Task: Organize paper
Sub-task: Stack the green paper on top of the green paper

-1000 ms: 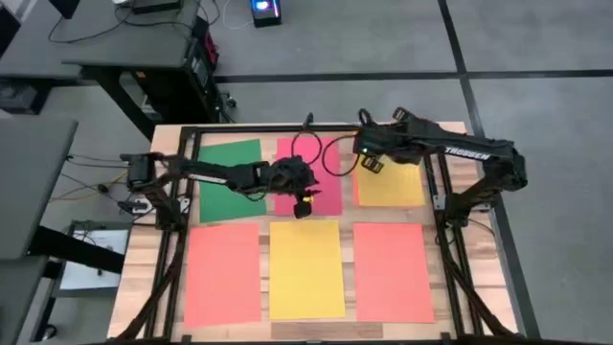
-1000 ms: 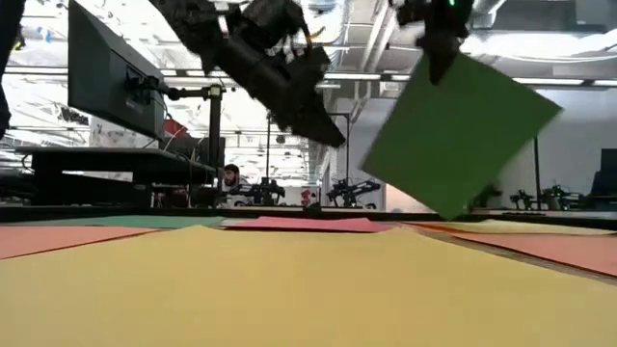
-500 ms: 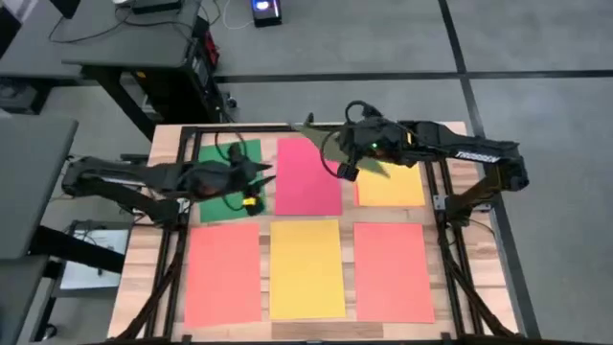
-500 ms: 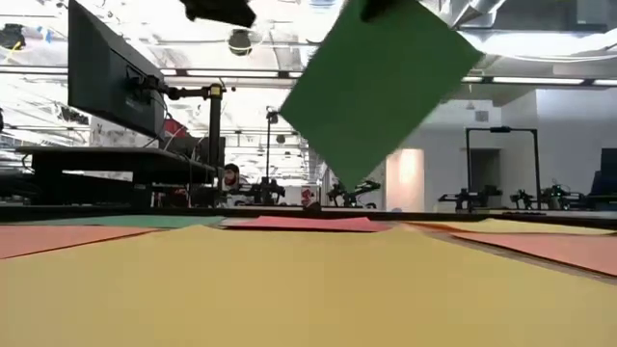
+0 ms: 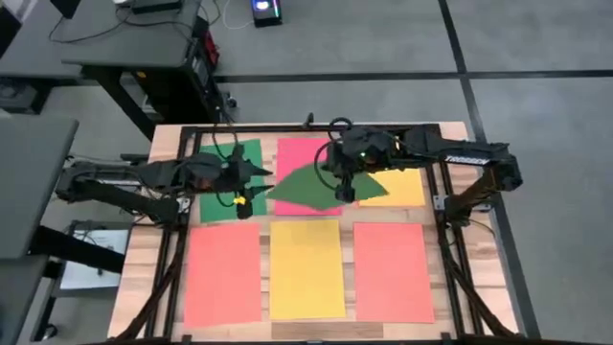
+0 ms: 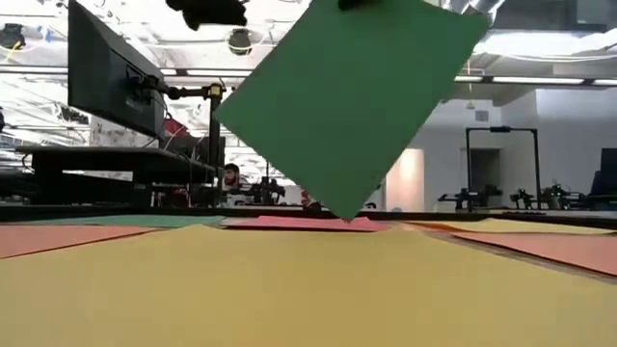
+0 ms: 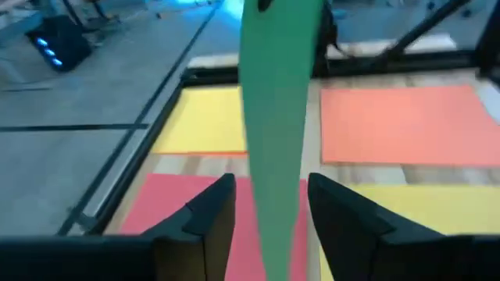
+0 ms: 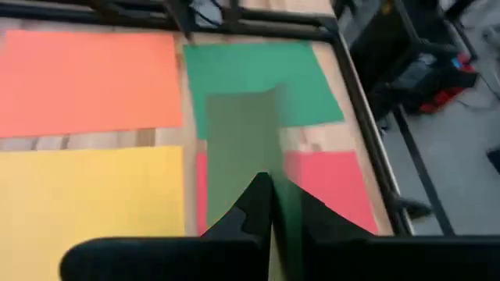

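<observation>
green sheet [image 5: 305,186] swung left, in right gripper [image 5: 343,188]

two green sheets [image 5: 305,187], two yellow [image 5: 306,267], three orange [image 5: 223,273], one pink-red [image 5: 299,151]

We see even, bright overhead light on the table [image 5: 144,287] from above, with only faint shadows under the arms. In the low view ceiling lamps [image 6: 540,79] glare white, and the near yellow sheet [image 6: 289,289] is soft and out of focus. Both wrist views are blurred, most of all the held green sheet [image 7: 273,117].
</observation>
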Tool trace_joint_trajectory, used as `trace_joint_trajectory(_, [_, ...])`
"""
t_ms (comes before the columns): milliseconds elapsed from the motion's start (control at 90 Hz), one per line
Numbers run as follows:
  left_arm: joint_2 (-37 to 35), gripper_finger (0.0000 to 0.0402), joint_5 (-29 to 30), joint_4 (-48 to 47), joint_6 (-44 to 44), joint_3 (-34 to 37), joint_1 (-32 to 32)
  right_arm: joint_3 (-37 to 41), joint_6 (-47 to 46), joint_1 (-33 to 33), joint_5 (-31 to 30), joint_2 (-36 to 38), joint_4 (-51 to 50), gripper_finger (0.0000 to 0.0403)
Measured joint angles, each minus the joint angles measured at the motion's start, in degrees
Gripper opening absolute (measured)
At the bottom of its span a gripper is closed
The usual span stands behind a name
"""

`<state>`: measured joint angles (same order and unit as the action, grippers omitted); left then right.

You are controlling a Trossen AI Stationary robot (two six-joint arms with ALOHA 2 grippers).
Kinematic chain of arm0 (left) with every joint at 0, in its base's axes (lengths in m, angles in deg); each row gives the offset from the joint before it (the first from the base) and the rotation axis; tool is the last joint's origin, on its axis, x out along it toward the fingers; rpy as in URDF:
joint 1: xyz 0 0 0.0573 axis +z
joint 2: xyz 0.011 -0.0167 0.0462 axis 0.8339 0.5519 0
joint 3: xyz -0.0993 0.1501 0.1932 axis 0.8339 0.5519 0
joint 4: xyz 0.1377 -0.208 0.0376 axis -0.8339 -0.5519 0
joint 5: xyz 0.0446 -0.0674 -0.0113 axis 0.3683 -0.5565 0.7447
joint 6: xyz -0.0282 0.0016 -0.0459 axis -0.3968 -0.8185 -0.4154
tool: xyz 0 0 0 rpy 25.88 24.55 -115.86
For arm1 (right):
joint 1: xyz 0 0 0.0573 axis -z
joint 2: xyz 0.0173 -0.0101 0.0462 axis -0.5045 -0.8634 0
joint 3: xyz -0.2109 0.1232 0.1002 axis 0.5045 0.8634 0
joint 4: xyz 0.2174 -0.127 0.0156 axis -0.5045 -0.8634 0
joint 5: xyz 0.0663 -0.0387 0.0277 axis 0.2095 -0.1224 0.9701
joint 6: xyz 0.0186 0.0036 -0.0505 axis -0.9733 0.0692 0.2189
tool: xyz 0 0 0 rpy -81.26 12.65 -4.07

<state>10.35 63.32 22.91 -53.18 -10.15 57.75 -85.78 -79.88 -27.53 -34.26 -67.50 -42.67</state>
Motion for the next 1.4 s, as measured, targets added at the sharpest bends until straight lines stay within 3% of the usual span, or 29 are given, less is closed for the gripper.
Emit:
trace_joint_trajectory(300, [4.6, 0.0184, -6.7, 0.7, -1.9, -0.6, 6.4, 0.0, 1.5, 0.4, 1.6, -1.4, 1.3, 0.0000])
trace_joint_trajectory(444, [8.7, 0.0188, -12.5, 0.8, -4.0, -0.8, 9.7, 0.0, 1.6, 0.2, 1.7, -1.3, 2.3, 0.0000])
trace_joint_trajectory(622, [11.4, 0.0184, -14.5, 0.7, -3.7, -0.8, 11.2, 0.0, 2.1, 0.3, 1.7, -1.3, 2.4, 0.0000])
trace_joint_trajectory(800, [10.9, 0.0133, -14.4, 0.7, -3.5, -0.8, 11.3, 0.0, 3.3, 0.4, 1.7, -1.3, 3.0, 0.0000])
trace_joint_trajectory(1011, [10.5, 0.0013, -14.4, 0.7, -4.3, -0.8, 11.3, 0.0, 4.6, 0.4, 1.7, -1.3, 4.9, 0.0000])
trace_joint_trajectory(1144, [10.5, 0.0002, -14.0, 0.6, -5.5, -0.8, 11.2, 0.0, 5.0, 0.4, 1.7, -1.3, 6.8, 0.0000])
trace_joint_trajectory(1300, [10.1, 0.0000, -8.7, 0.5, -8.5, -0.8, 10.3, 0.0, 6.1, 0.4, 1.7, -1.3, 7.5, 0.0002])
trace_joint_trajectory(1400, [9.9, 0.0000, -5.6, 0.6, -10.2, -0.8, 9.0, 0.0, 7.4, 0.3, 1.7, -1.1, 7.1, 0.0024])
